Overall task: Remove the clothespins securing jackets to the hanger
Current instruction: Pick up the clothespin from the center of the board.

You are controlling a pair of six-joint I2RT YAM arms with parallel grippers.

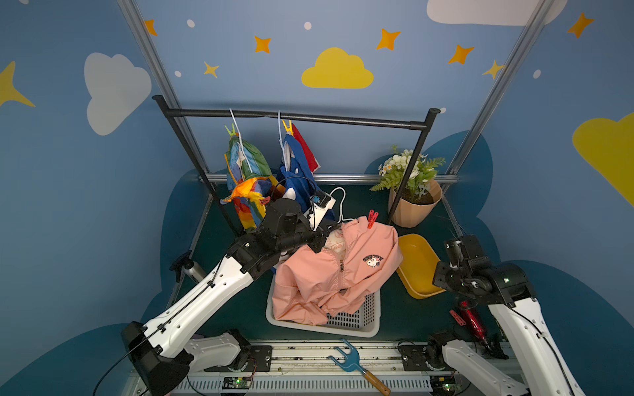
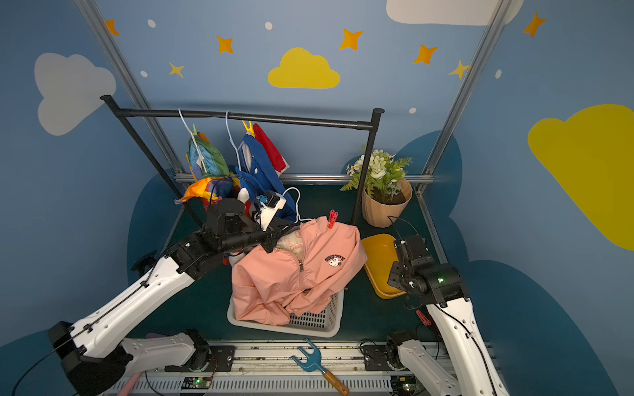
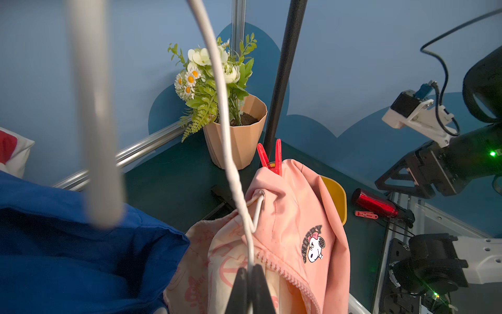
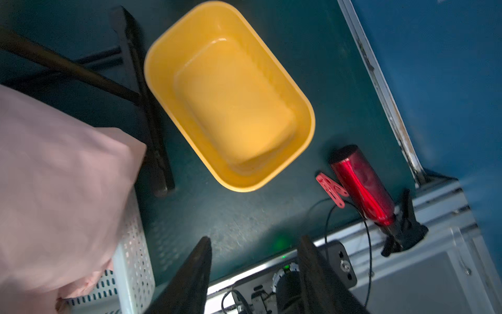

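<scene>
Top views: the pink jacket (image 1: 338,274) is slumping over the white basket (image 1: 346,320), mid-table toward the front edge. A red clothespin (image 1: 372,219) is biting the shoulder on the side facing the table's back edge. The rainbow jacket (image 1: 247,168) and the blue jacket (image 1: 298,164) are hanging from the rail (image 1: 295,116) toward the back left corner, with a green clothespin (image 1: 231,130) and a yellow clothespin (image 1: 287,126) at their tops.

Left wrist view: the left gripper (image 3: 251,288) is pinching the white hanger (image 3: 231,163). Its fingers (image 3: 239,288) are pressing tight on the wire, carrying the jacket.

Right wrist view: the right gripper (image 4: 255,271) is hovering above bare table between the yellow tub (image 4: 307,108) and the front edge. Its jaws are standing moderately apart with nothing between them. A loose clothespin (image 4: 330,190) is lying beside the red bottle (image 4: 361,185), near the front right corner.

Step in hand, as I judge it: taking the red clothespin off the shoulder. The left gripper should be holding the hanger steady. The right should be coming in on the clothespin's splayed tails, squeezing fully, then drawing off along its length so that no cloth is dragging.
</scene>
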